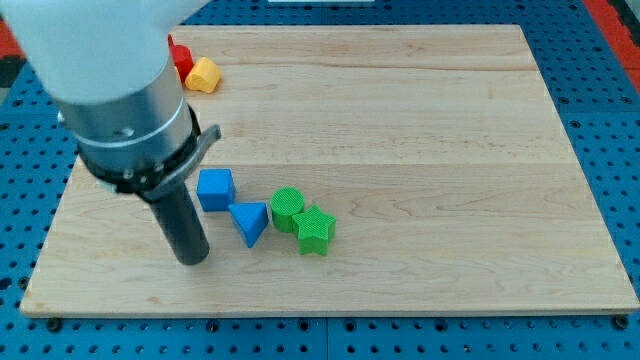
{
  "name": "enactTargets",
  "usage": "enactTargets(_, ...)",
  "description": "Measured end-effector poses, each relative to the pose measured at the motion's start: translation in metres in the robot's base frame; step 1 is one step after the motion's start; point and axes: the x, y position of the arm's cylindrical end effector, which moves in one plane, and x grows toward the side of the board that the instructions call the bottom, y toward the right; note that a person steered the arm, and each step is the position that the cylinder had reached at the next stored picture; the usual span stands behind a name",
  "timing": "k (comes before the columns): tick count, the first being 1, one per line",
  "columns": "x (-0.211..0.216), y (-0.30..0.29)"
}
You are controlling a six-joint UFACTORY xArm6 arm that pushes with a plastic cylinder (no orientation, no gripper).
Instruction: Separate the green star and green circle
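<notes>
Green star (315, 230) and green circle (287, 209) sat touching each other low on the wooden counter (420, 130), a little toward the view's left of its middle, the circle at about ten o'clock from the star. There were no jaws on this arm to be open or closed and nothing was held; it ended in a dark rod, and my tip (191, 260) rested on the counter near the view's bottom left. From my tip, the blue cube (215, 189) lay close by at about one o'clock, apart from the rod. The blue triangle (249, 222) lay at about two o'clock from my tip, just below and to the right of the cube, its right side just beside the green circle; whether they touched could not be told. The two green blocks lay farther out at about three o'clock from my tip, past the triangle. Well apart, at about twelve o'clock near the counter's top left corner, a yellow block (203, 75) sat against a red block (181, 58), the red one partly hidden behind the arm's grey and white body.
</notes>
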Motion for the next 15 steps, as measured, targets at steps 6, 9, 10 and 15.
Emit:
enactTargets(6, -0.002, 0.066)
enactTargets(9, -0.056, 0.066)
enactTargets(10, -0.080, 0.065)
enactTargets(15, -0.106, 0.069)
